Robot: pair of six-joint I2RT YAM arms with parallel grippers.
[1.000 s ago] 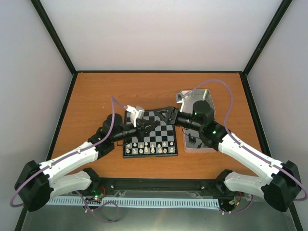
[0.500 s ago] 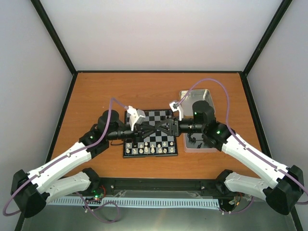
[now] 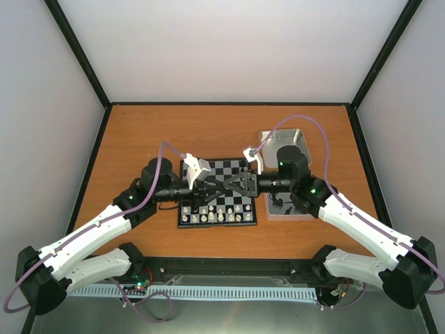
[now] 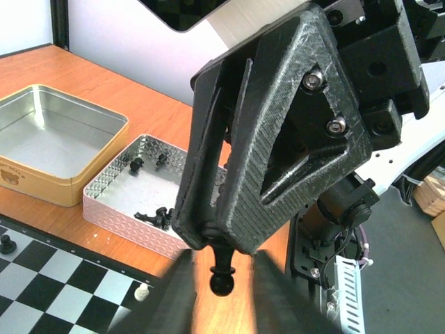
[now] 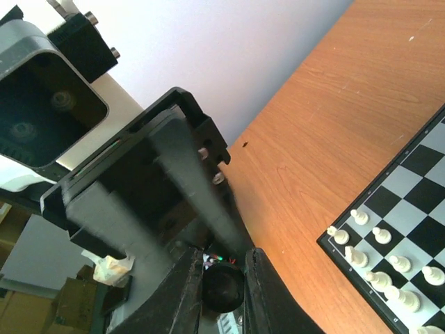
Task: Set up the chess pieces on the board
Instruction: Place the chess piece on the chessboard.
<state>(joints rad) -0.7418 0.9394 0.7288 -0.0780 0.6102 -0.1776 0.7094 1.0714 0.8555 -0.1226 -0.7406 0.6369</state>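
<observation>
**Black chess piece held in mid-air between two tools above the board**

Seen from above, the two arms meet tip to tip over the middle of the board [image 3: 236, 169]. The left arm reaches in from 9 o'clock and the right from 3 o'clock. The board lies on an orange wooden bench [image 3: 139, 132], with a row of white pieces [image 3: 215, 216] along its 6 o'clock edge. Just beside the board at 3 o'clock sits a patterned silver tin [image 4: 115, 182] with loose black pieces [image 4: 156, 217] in it.

In the left wrist view, the right tool [image 4: 210, 238] is pinching one end of a black chess piece [image 4: 222, 270]. The piece sticks out beyond the tips. Its long axis runs from 12 to 6 in that view, with the round head at the 6 o'clock end. The left tool [image 4: 222, 282] is spread. Its two blurred fingers [image 4: 177, 292] stand either side of the head and show no clear contact with it. In the right wrist view, a dark rounded shape sits between that tool's own fingers, which agrees with this.

This looks like a handover. The piece appears to point from the right tool straight toward the left one, along the 3-to-9 line seen from above. The left tool already straddles the free end, so it is the nearer taker. It would need only to close across the head before the right tool lets go.
</observation>
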